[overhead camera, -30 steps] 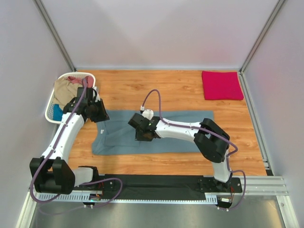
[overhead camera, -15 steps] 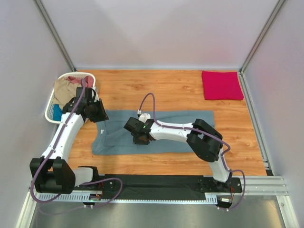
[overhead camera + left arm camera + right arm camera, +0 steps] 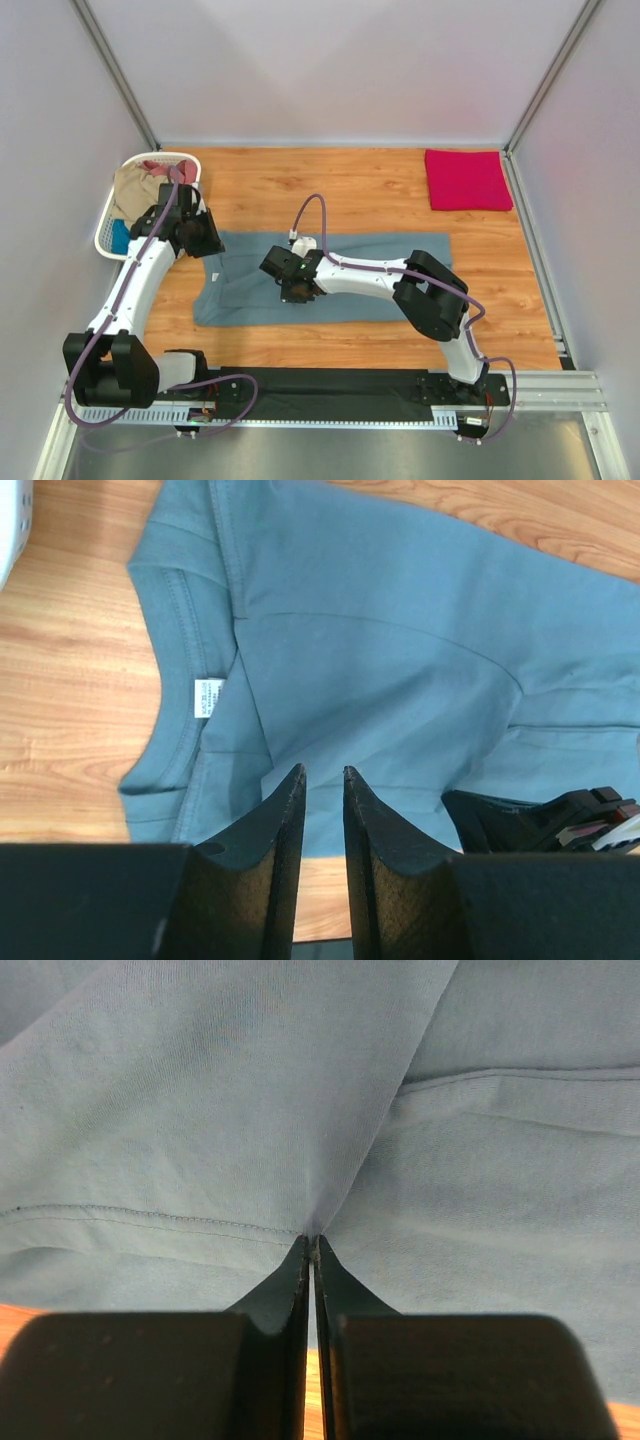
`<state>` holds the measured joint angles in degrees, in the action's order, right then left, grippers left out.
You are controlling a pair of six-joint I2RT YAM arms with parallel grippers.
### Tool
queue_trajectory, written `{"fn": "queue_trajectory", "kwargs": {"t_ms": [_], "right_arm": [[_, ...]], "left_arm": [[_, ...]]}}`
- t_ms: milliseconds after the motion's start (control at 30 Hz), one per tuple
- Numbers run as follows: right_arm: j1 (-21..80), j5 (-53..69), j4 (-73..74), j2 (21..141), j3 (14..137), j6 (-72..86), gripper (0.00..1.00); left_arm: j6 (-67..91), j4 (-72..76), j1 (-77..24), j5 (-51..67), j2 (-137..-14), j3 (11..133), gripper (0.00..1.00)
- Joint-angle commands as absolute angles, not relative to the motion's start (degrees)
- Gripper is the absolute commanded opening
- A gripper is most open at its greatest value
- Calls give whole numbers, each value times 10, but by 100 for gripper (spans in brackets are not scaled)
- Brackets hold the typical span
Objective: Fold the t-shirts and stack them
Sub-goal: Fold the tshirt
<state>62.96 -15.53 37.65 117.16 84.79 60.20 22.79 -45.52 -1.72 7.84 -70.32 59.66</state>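
Note:
A large slate grey-blue t-shirt [image 3: 370, 280] lies spread across the wooden table, its collar and white label [image 3: 207, 697] at the left end. My right gripper [image 3: 289, 292] is down on the shirt's left part, shut, pinching a fold of the grey-blue fabric [image 3: 311, 1237] beside a stitched hem. My left gripper [image 3: 216, 250] hovers over the shirt's collar end, its jaws [image 3: 322, 774] a narrow gap apart with nothing between them. A crimson-pink t-shirt [image 3: 467, 180] lies folded at the far right corner.
A white slatted laundry basket [image 3: 108, 236] at the far left holds tan, dusty-pink and bright-blue shirts. Grey walls close in the table on three sides. The right gripper's black body [image 3: 560, 815] shows at the lower right of the left wrist view.
The right gripper lowered a little onto the shirt, then closed on the fabric. The left arm has barely moved.

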Motion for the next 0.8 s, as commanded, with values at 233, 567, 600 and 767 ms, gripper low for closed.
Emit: {"fn": "queue_trajectory", "kwargs": {"t_ms": [233,567,600,767], "right_arm": [[629,-144,358,1122,842,586,0],[628,-106,290,1068,791,577,0],[628,-105,289,1066,790,577,0],[624,-92,285,1056,778,572,0]], "left_arm": [[232,-451,-10,64,-697,598,29],[228,-446,-10,36,-670,588,29],[228,-451,-10,33,-674,590,29],[230,-457,-10,21,-688,591,29]]}}
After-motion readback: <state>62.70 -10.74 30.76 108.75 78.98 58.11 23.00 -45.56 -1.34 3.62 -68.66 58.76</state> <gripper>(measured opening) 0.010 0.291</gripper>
